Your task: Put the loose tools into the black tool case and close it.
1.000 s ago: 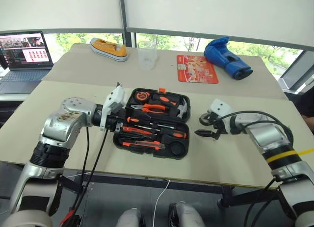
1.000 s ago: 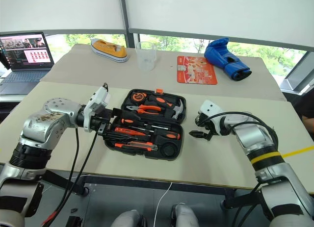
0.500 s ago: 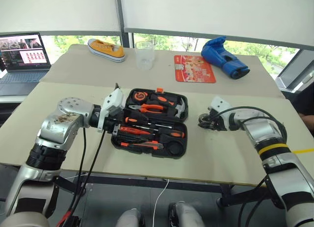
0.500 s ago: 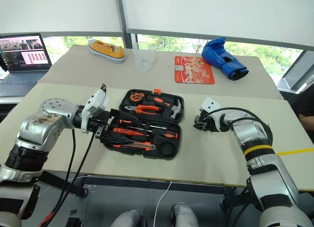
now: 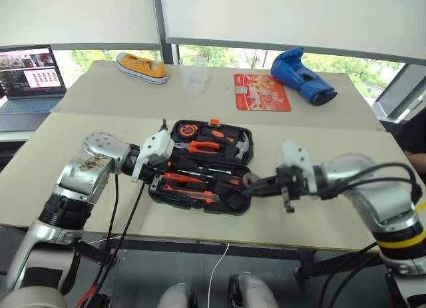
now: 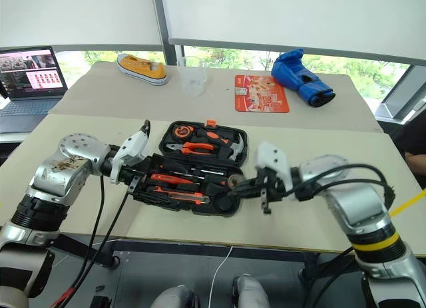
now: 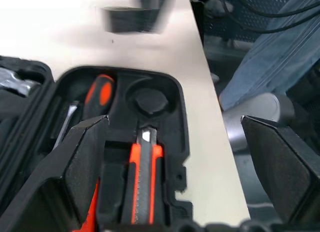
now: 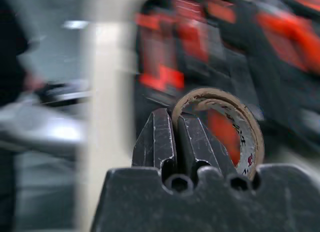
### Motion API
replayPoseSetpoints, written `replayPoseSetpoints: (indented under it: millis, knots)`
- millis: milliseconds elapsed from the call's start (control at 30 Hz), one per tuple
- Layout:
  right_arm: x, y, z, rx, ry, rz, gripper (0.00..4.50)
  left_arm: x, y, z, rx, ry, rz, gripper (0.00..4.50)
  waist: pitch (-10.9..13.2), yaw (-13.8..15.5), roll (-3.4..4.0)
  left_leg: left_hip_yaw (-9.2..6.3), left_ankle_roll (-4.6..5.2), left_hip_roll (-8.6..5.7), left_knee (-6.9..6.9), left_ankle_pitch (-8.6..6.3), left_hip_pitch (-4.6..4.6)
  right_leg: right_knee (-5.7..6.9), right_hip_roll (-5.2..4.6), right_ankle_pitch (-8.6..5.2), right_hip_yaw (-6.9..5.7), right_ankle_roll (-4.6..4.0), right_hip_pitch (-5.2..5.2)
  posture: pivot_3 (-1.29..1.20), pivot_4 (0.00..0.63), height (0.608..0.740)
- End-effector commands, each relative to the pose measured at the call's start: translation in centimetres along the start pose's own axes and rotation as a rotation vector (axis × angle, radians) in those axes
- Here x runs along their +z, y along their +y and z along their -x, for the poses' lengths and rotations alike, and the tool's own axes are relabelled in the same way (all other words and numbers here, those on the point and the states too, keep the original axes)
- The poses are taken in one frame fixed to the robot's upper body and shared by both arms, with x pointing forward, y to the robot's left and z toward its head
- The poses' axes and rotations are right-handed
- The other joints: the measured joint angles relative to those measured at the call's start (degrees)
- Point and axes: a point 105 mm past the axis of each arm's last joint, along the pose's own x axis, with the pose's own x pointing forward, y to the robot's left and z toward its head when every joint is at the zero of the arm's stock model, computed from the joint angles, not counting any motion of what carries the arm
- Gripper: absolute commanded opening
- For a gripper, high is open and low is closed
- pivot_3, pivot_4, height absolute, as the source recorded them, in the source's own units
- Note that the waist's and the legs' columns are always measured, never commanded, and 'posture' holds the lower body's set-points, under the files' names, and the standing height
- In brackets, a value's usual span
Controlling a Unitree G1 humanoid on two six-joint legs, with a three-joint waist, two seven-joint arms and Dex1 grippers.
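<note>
Right wrist view shows my right gripper (image 8: 172, 137) clenched on the thin wall of the small tape roll (image 8: 235, 124), a round ring with a pale cardboard-like core, one finger inside the hole and one outside. Just beyond that gripper lies the black tool case (image 5: 229, 203), a moulded plastic clamshell with rounded corners, lying open on the beige counter (image 5: 319, 215) with orange-and-black handles seated in its shaped recesses. My left gripper (image 7: 180, 162) stands spread wide at the case's opposite end, its blocky black fingers (image 7: 87, 159) over the orange-black utility knife (image 7: 144, 179) and grasping nothing.
</note>
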Motion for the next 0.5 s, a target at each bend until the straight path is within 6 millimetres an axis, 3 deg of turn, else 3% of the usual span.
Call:
replayPoseSetpoints:
  millis: [33, 200, 367, 500]
  knots:
    - [-1.1, -0.3, -1.7, -0.052, 0.08, 0.058, 0.02, 0.6, 0.1, 0.5, -0.003, 0.019, -0.054, 4.5, 0.0, 0.0, 0.0, 0.03, 0.0, -0.02, 0.02, 0.0, 0.0, 0.0, -0.01, -0.12, 0.04, 0.21, 0.0, 0.0, 0.15, 0.724]
    - [-2.9, -1.0, -2.2, -0.092, 0.139, 0.056, 0.02, 0.5, 0.1, 0.5, 0.003, 0.022, -0.056, 4.5, 0.0, 0.7, 0.0, 0.05, 0.02, -0.05, 0.06, 0.01, -0.02, 0.01, -0.02, -0.13, 0.08, 0.26, -0.01, 0.0, 0.15, 0.724]
    - [-3.2, -1.1, -2.4, -0.096, 0.141, 0.042, 0.02, 0.6, 0.2, 0.5, 0.012, 0.022, -0.055, 4.5, 0.0, 0.8, 0.0, 0.03, 0.02, -0.04, -0.02, 0.01, -0.05, -0.03, 0.03, 0.07, -0.02, -0.12, -0.03, 0.0, 0.15, 0.724]
    - [-2.6, 0.1, -2.4, -0.028, 0.121, 0.023, 1.42, 0.6, 0.4, 0.5, 0.022, 0.022, -0.055, 4.5, 0.0, 0.8, 0.0, 0.02, 0.02, -0.04, -0.03, 0.01, -0.06, -0.05, 0.02, 0.06, -0.14, -0.11, -0.03, 0.0, 0.15, 0.724]
